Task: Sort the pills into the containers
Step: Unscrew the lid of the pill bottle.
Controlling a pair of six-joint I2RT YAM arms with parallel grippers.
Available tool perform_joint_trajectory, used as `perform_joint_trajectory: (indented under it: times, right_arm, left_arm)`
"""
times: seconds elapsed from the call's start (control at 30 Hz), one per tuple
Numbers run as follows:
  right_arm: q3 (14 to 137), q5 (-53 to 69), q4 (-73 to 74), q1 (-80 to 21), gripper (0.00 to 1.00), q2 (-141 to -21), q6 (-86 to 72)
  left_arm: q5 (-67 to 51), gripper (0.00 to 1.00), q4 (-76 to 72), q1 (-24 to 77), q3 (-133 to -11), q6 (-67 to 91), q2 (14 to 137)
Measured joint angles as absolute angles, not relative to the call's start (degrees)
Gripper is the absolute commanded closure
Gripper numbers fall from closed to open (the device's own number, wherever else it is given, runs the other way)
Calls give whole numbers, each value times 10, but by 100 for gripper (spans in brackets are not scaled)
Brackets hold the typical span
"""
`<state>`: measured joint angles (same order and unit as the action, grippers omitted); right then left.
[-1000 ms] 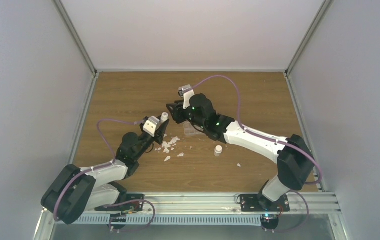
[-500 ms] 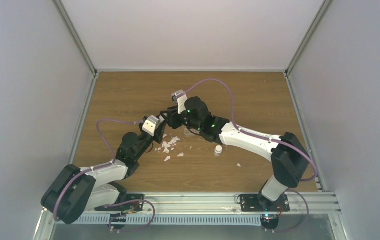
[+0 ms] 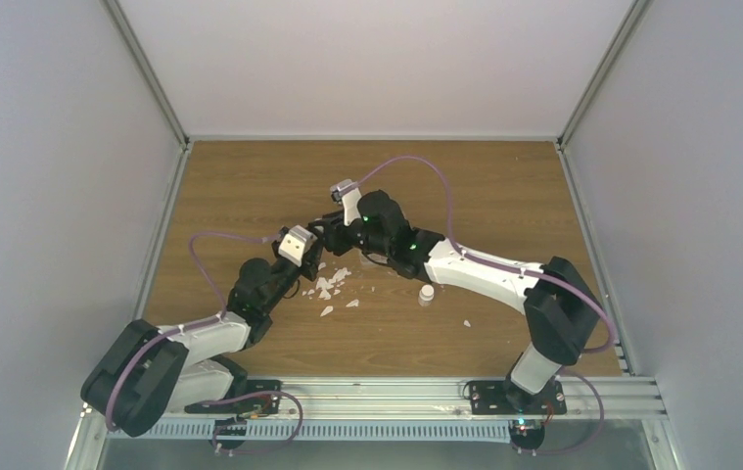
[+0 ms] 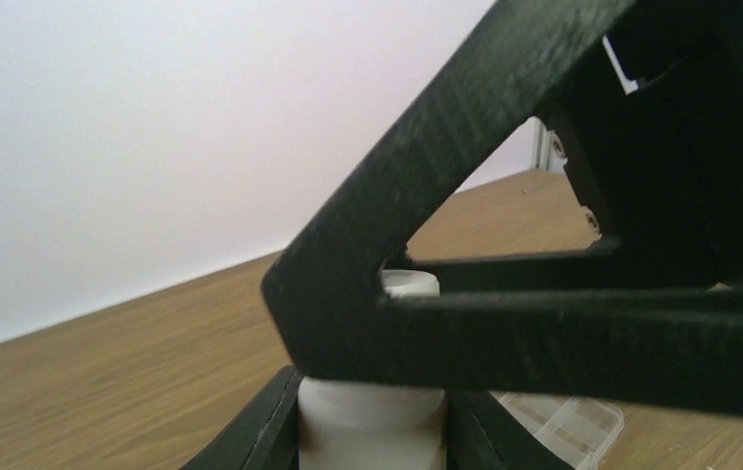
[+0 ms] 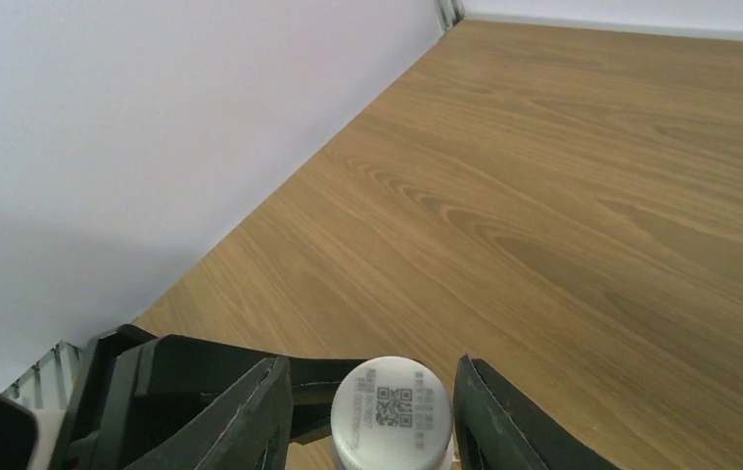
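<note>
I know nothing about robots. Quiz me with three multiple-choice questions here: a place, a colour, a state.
1. Where is the vial with the printed code? A. lying on the table B. between the left fingers C. against the back wall
2. The flakes on the table are: A. blue B. red C. white
3. The right fingers are: A. spread apart B. pressed together C. out of view
Answers: B, the left wrist view shows it clamped; C, pale scraps on brown wood; A, gaps flank the vial.

A flat clear plastic organiser box [image 4: 565, 429], divided into small compartments, lies level on the wooden table [image 4: 103, 392]
</note>
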<state>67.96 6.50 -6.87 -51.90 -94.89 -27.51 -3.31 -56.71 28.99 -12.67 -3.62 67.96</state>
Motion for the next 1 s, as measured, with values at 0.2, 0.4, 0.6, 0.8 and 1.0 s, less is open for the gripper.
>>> perform_joint_trajectory:
  times: [0.2,0.4,0.6,0.8,1.0]
  right_arm:
    - [680,65,-69,-521,0,-957,-275]
    - [680,65,-73,-521,0,-957,-275]
    - [655,65,-105,-521,28,-951,-276]
    - [630,70,-122,-521,47,-935,-268]
    - [630,87,-131,-519,52,-935,-257]
  left_arm:
    - [-33,31,-567,290,-128,-36,682]
    - [-33,31,-567,290,-129,-36,682]
    - [-34,31,-565,290,-129,-36,676]
    - [-40,31,-553,289,-128,-36,660]
    - [-42,31,-550,286,-126,-37,649]
